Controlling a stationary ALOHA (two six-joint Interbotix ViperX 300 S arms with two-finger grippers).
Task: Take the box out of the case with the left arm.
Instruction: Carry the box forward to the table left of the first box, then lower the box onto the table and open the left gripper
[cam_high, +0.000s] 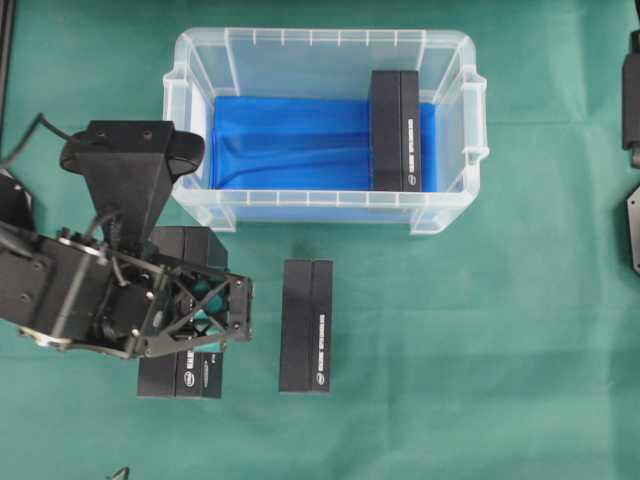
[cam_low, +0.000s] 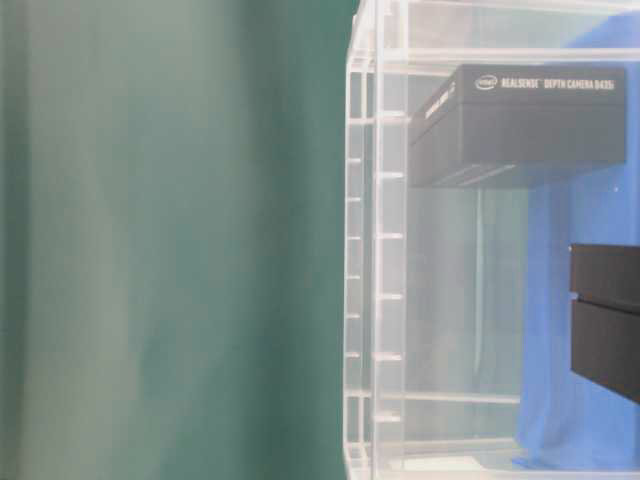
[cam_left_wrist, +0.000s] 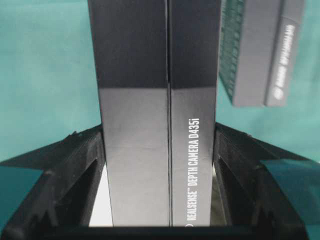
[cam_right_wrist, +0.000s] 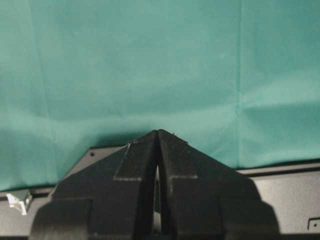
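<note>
Left end effector (cam_high: 215, 320): near counter's left edge, fingers flanking black box (cam_high: 165, 375) resting on green counter (cam_high: 480, 350), closed against both sides. 
Second black box (cam_high: 306, 325): on counter, near middle, beside case. 
Case (cam_high: 320, 40): toward far edge; third box (cam_high: 395, 130) remained inside at right end, on blue lining. Task judged partly done. 
Right end effector (cam_right_wrist: 158, 145): pinched together, empty.

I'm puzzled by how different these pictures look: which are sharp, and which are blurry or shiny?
Overhead view: evenly lit and sharp. Table-level view: the green cloth is a soft blur, the case wall sharper. Left wrist view: glare streaks the glossy box, and the near end effector is soft. Right wrist view: the cloth creases show clearly.
</note>
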